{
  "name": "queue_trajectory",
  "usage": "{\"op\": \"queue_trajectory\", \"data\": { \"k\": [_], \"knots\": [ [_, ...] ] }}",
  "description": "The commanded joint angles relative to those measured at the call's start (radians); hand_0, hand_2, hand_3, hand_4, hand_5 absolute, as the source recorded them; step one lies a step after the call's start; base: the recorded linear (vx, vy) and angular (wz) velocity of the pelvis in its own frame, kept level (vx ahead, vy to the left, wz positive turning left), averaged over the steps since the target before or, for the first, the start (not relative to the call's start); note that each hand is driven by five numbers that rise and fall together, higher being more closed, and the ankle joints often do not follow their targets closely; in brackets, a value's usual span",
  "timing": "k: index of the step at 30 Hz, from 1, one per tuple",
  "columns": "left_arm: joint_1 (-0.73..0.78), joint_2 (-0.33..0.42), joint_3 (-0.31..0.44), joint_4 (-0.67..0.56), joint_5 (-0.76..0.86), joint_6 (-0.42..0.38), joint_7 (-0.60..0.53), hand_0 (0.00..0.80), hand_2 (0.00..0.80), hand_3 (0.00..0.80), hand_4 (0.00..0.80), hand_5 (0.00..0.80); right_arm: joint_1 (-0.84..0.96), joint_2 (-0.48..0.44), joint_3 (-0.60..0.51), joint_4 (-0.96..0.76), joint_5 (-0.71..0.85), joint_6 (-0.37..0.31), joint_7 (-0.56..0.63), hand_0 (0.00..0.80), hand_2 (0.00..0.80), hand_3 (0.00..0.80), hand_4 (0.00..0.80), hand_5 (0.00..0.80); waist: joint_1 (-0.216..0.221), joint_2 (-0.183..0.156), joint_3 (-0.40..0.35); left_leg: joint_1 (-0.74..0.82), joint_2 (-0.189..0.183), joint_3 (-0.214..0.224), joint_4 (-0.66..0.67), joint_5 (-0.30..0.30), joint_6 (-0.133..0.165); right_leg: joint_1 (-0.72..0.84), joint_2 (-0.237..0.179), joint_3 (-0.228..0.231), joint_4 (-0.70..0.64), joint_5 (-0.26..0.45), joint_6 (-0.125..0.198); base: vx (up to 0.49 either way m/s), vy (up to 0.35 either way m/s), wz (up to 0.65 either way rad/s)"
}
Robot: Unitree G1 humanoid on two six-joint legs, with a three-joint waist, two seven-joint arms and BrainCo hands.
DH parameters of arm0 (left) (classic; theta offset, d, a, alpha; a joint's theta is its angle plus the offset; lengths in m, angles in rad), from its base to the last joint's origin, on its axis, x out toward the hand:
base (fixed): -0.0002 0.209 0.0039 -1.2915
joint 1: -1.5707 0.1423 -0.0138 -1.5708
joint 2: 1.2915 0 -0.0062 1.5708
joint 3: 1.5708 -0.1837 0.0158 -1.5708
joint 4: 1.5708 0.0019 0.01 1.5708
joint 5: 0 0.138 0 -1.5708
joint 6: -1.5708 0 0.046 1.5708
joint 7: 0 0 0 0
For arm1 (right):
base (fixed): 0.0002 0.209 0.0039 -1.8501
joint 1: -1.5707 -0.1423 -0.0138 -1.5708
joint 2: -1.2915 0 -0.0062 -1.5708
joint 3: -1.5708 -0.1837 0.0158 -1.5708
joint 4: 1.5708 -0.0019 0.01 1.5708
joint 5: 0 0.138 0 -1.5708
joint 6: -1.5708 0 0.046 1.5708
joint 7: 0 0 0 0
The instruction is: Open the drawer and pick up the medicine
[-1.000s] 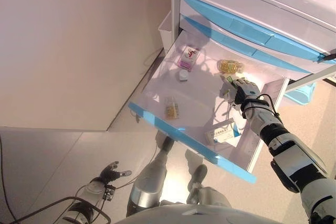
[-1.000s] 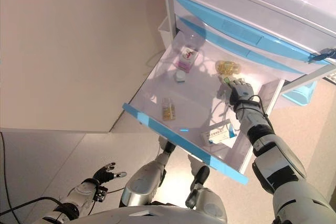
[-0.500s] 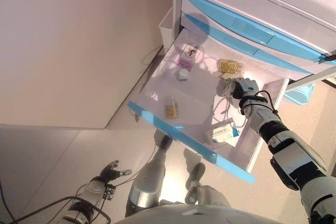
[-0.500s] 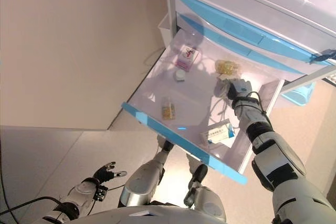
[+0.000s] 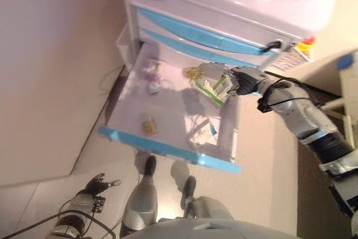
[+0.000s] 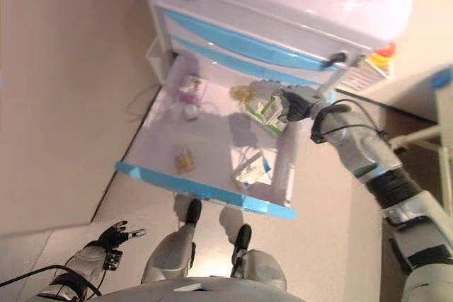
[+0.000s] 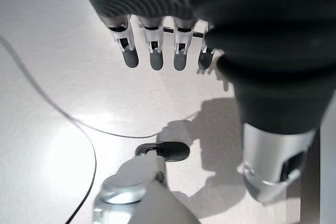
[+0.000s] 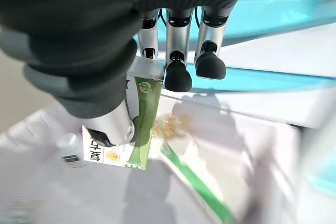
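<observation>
Above open drawer (image 5: 168, 110) — med box (image 8: 137, 119) in R hand (image 5: 241, 80).

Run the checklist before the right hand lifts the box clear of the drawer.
1. Drawer pulled fully open: ok.
2. Right hand closed on the green-and-white medicine box, thumb and fingers either side: ok.
3. Box off the drawer floor: ok, it hangs above its shadow.
4. Grip firm enough to carry: cannot tell.
5. Other items left behind, the amber bottle and blue-striped box: ok.
6. Left hand low by the floor, away from the drawer: ok.
</observation>
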Motion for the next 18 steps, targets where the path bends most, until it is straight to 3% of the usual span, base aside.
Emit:
{"op": "queue_trajectory", "data": {
  "k": [1,4,8,13,18],
  "knots": [
    [0.026,-0.027,-0.027,0.079,0.032,0.001,0.023,0.000,0.000,0.000,0.000,0.000,-0.072,-0.077,-0.031,0.001,0.304,-0.065,0.067,0.800,0.800,0.800,0.800,0.800,-0.009,0.041,-0.151,0.059,-0.040,-0.014,0.001,-0.175,0.012,-0.067,0.032,-0.001,0.066,0.019,0.028,0.067,0.031,-0.34],
    [0.039,-0.045,-0.044,0.093,0.027,-0.013,0.029,0.000,0.000,0.000,0.000,0.000,-0.132,-0.078,-0.109,0.083,0.414,-0.104,-0.080,0.800,0.800,0.800,0.800,0.800,-0.013,0.040,-0.182,0.076,-0.042,-0.007,0.001,-0.185,0.009,-0.050,0.035,0.007,0.062,0.015,0.027,0.055,0.025,-0.16],
    [0.052,-0.056,-0.063,0.114,0.014,-0.021,0.026,0.000,0.000,0.000,0.000,0.000,-0.296,-0.107,-0.131,0.252,0.408,-0.092,-0.235,0.800,0.800,0.800,0.800,0.800,0.002,0.042,-0.204,0.092,-0.046,-0.005,0.006,-0.197,0.008,-0.029,0.033,0.001,0.059,0.008,0.026,0.051,0.026,-0.07],
    [0.059,-0.050,-0.093,0.142,-0.034,-0.013,0.024,0.000,0.000,0.000,0.000,0.000,-0.554,-0.195,0.002,0.537,0.393,-0.019,-0.336,0.800,0.800,0.800,0.800,0.800,0.038,0.036,-0.218,0.105,-0.054,-0.024,0.011,-0.202,0.009,-0.002,0.031,-0.019,0.056,0.000,0.021,0.066,0.031,0.05],
    [0.090,-0.023,-0.090,0.158,-0.040,0.009,0.024,0.000,0.000,0.000,0.000,0.000,-0.770,-0.233,0.194,0.769,0.323,0.066,-0.334,0.800,0.800,0.800,0.800,0.800,0.090,0.024,-0.206,0.107,-0.064,-0.065,0.017,-0.200,0.013,0.012,0.025,-0.056,0.066,-0.006,0.017,0.077,0.021,0.20]
  ]
}}
